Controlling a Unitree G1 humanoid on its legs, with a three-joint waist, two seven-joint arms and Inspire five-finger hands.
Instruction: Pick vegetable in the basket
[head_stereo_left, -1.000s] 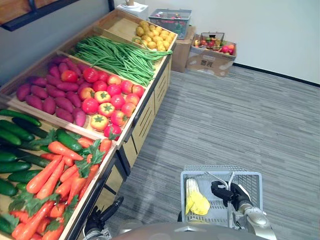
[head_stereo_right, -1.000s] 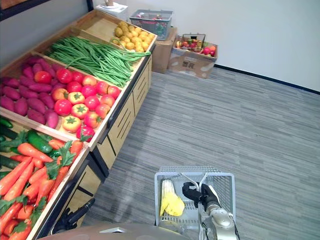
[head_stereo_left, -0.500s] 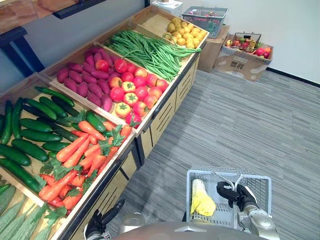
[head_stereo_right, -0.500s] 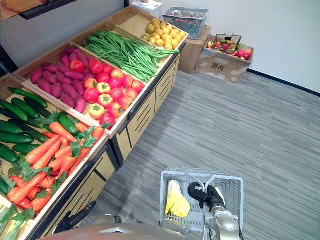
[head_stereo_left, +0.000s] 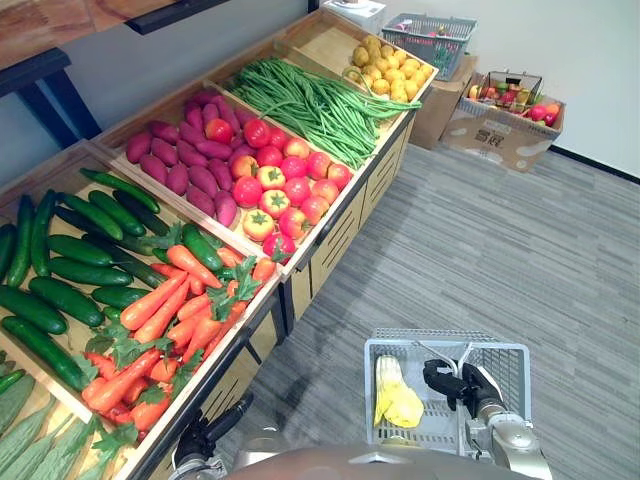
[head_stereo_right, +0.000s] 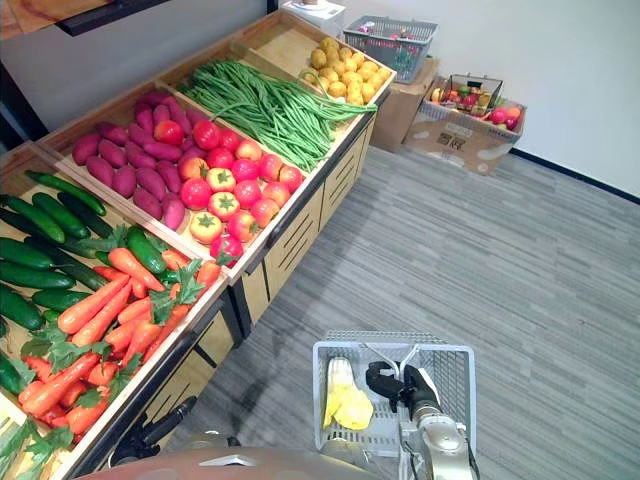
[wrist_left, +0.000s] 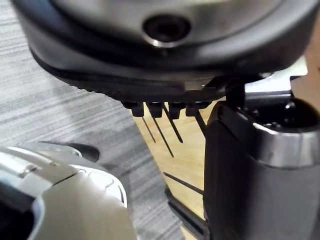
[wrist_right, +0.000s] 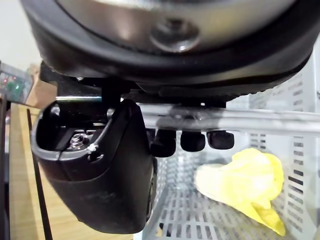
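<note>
No text can be read; print on the cardboard box (head_stereo_left: 490, 140) is too small to tell.

You're looking at a grey slotted plastic basket (head_stereo_left: 500, 347), a matt pale wooden stand (head_stereo_left: 340, 235), glossy smooth tomatoes (head_stereo_left: 290, 187) and rough striped carpet floor (head_stereo_left: 520, 250).
</note>
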